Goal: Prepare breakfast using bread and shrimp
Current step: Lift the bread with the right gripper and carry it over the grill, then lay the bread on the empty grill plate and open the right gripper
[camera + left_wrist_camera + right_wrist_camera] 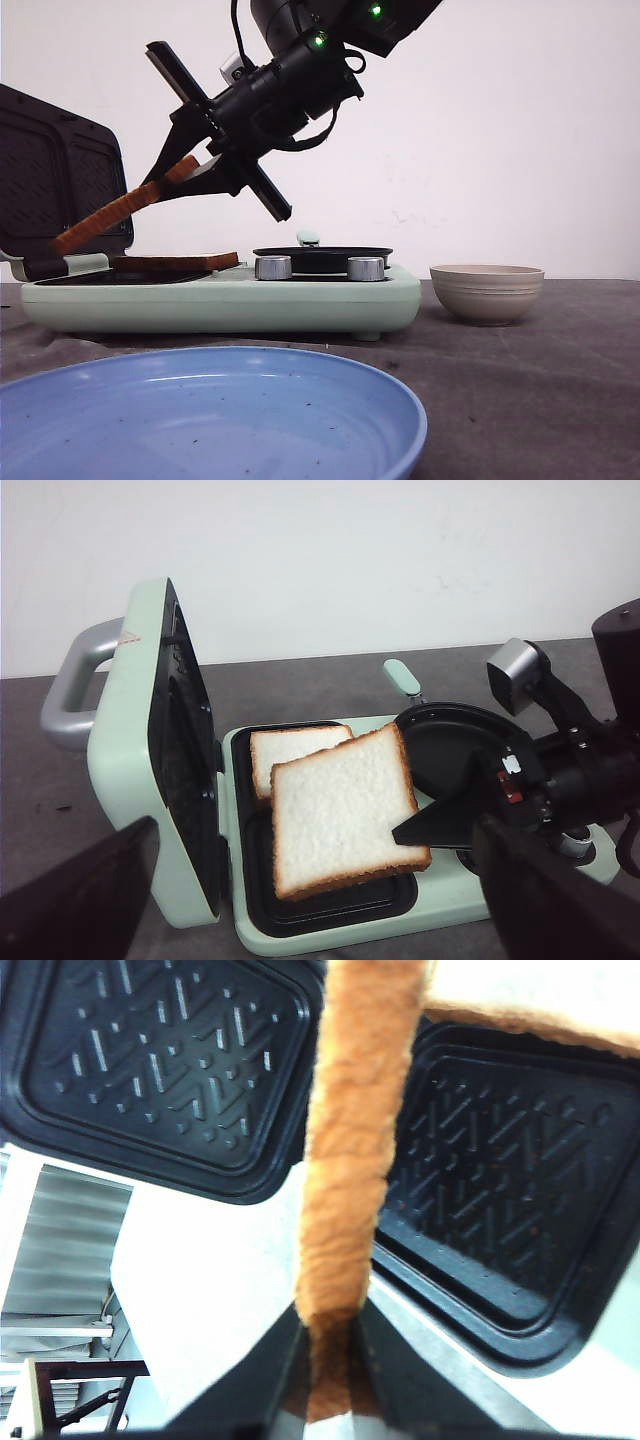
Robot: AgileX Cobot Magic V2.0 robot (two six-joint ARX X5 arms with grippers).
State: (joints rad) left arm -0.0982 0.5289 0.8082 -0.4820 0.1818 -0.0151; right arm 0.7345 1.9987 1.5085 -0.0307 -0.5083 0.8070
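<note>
Right end effector (185, 170) pinching tilted golden-crusted bread slice (343, 820)

A staged test kitchen in a lab is suggested: a mint-green sandwich maker (220, 290), a blue plate (210, 415) and a bowl (487, 292) are set on a dark bench (530, 380) before a bare white wall (500, 130).

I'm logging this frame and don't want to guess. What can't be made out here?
- Shrimp: in no view.
- Bowl contents: front view, hidden by its rim.
- Pan contents: front view edge-on; left wrist view, right gripper covers part.
- Lower bread: partly covered by the held bread.
- Left gripper: only dark blurred fingers at the picture's edge.
</note>
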